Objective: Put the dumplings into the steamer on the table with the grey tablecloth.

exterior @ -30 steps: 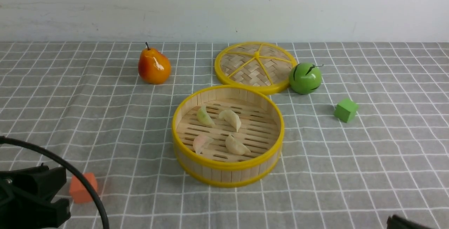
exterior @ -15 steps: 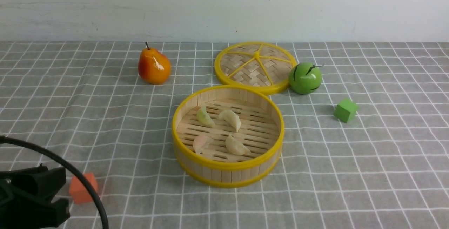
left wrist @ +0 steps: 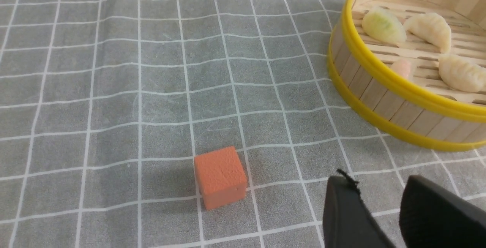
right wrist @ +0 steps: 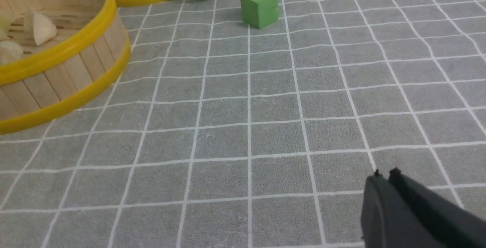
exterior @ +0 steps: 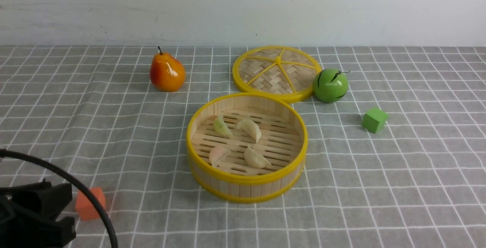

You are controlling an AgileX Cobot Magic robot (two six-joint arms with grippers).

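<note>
The bamboo steamer [exterior: 246, 180] stands mid-table on the grey tablecloth [exterior: 383, 176]. All the dumplings lie on its slatted floor: the greenish one [exterior: 221, 126], a cream one [exterior: 250, 129], the pinkish one [exterior: 218, 155] and a second cream one [exterior: 256, 158]. My left gripper [left wrist: 379, 189] is open and empty, well above the cloth, away from the steamer; its black body shows at the front view's lower left [exterior: 34, 217]. My right gripper [right wrist: 385, 174] is shut and empty, over bare cloth well apart from the steamer [right wrist: 76, 45]. It is out of the front view.
An orange cube [exterior: 88, 203] lies beside the left gripper, also in the left wrist view [left wrist: 220, 176]. A green cube [exterior: 374, 119] sits at the right. The woven lid [exterior: 277, 72], a green ball [exterior: 330, 84] and a pear [exterior: 167, 72] stand behind the steamer.
The right gripper's tip, seen at the front view's lower right corner a second ago, has drawn back out of that view. The left arm has held still. The dumplings have not moved.
</note>
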